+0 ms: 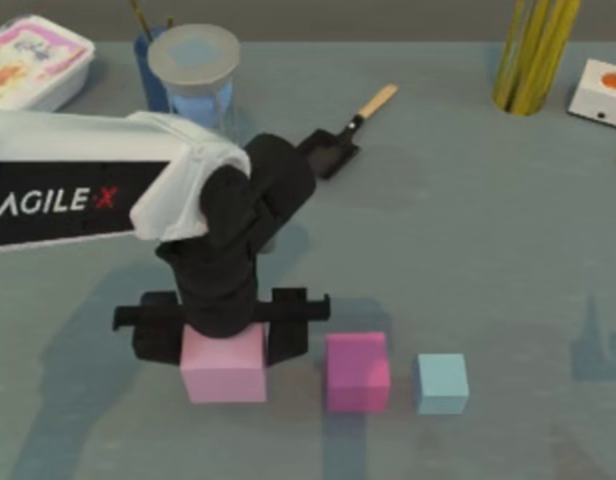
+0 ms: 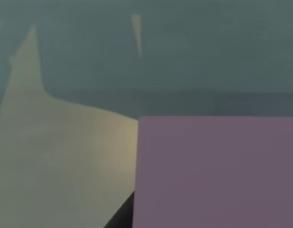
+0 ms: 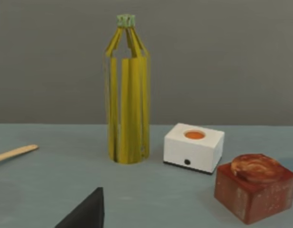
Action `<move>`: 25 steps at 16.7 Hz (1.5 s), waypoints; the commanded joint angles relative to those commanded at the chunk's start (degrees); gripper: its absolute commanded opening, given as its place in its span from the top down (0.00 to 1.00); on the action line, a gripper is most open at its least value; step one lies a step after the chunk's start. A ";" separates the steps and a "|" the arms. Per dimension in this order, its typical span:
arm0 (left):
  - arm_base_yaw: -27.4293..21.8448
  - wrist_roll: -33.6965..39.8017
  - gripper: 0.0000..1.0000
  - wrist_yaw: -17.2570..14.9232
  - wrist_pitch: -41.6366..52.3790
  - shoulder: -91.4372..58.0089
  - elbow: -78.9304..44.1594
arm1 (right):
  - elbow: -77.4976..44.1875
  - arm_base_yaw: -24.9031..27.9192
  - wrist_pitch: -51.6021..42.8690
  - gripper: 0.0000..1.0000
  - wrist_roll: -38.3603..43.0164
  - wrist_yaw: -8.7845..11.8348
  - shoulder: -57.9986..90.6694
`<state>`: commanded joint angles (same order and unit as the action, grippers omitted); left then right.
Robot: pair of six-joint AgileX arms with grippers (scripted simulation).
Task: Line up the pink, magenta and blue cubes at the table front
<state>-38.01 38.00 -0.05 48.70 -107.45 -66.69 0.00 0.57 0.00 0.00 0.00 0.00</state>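
Note:
Three cubes stand in a row near the table's (image 1: 508, 250) front edge. The pink cube (image 1: 223, 378) is leftmost, the magenta cube (image 1: 357, 372) is in the middle and the blue cube (image 1: 442, 383) is at the right, with small gaps between them. My left gripper (image 1: 223, 345) hangs straight over the pink cube, its fingers (image 1: 158, 342) flush against the cube's two sides. In the left wrist view the pink cube (image 2: 218, 171) fills the lower right, with one dark finger (image 2: 120, 216) at its edge. My right gripper (image 3: 87, 213) is parked out of the top view and shows only as a dark wedge.
Along the back stand a pink-printed white box (image 1: 33, 60), a dark blue pencil cup (image 1: 148, 65), a grey-lidded clear cup (image 1: 195, 60), a wooden-handled black tool (image 1: 348, 135), a yellow bottle (image 1: 533, 50) and a white box with an orange dot (image 1: 603, 90). A red-brown block (image 3: 255, 187) sits nearby.

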 joint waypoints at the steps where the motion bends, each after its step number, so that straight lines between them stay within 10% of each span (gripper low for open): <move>1: -0.01 0.05 1.00 0.07 -1.38 -0.54 1.01 | 0.00 0.00 0.00 0.00 0.00 0.00 0.00; 6: -0.02 0.11 1.00 0.12 -2.33 -0.98 1.76 | 0.00 0.00 0.00 0.00 0.00 0.00 0.00; 19: -0.02 0.11 0.02 0.12 -2.33 -0.98 1.76 | 0.00 0.00 0.00 0.00 0.00 0.00 0.00; 25: -0.02 0.11 0.00 0.12 -2.33 -0.98 1.76 | 0.00 0.00 0.00 0.00 0.00 0.00 0.00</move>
<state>-38.02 38.11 0.07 46.37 -108.42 -64.93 0.00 0.57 0.00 0.00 0.00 0.00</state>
